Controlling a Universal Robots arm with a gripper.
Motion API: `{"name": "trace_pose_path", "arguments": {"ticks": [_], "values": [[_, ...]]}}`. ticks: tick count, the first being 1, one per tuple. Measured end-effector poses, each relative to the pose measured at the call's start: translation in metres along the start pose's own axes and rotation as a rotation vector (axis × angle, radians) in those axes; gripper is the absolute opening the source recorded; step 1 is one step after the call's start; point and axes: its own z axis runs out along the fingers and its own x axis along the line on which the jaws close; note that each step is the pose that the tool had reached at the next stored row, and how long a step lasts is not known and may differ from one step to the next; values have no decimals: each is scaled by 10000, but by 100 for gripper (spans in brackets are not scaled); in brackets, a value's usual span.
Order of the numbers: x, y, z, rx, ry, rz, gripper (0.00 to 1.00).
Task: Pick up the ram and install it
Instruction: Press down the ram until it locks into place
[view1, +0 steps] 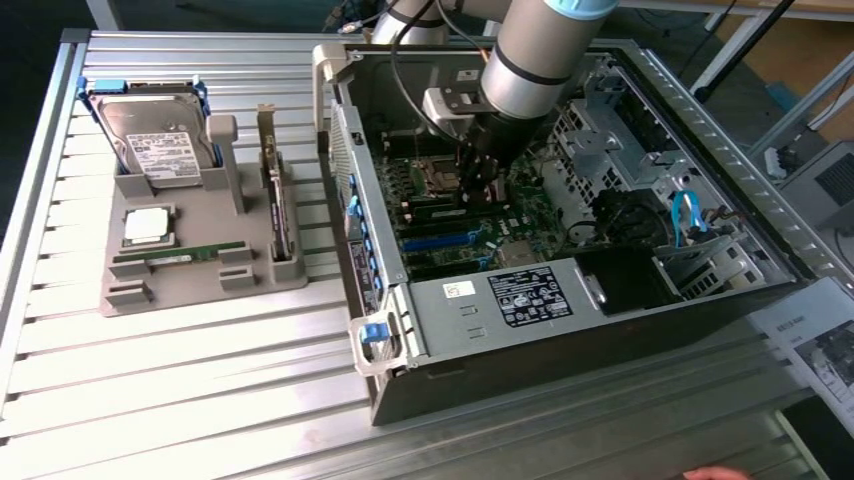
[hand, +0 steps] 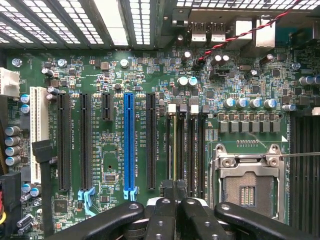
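In the exterior view, a ram (view1: 180, 255) stick is lying in the gray holder (view1: 200, 290) at left, below the hard drive (view1: 160, 140). At center, the gripper (view1: 478, 180) is reaching into the open computer case (view1: 721, 310). In the wrist view, its fingers (hand: 161, 220) are pressing together over the memory slots (hand: 185, 145), beside the empty processor socket (hand: 247, 182).

Arm (view1: 534, 60) reaches steeply down, wrist vertical; claw (hand: 175, 192) points straight down, fingers (hand: 162, 220) closed together.
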Motion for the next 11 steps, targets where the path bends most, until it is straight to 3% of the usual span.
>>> {"name": "trace_pose_path", "arguments": {"ticks": [11], "values": [[2,0,4,1,-1,0,10]]}}
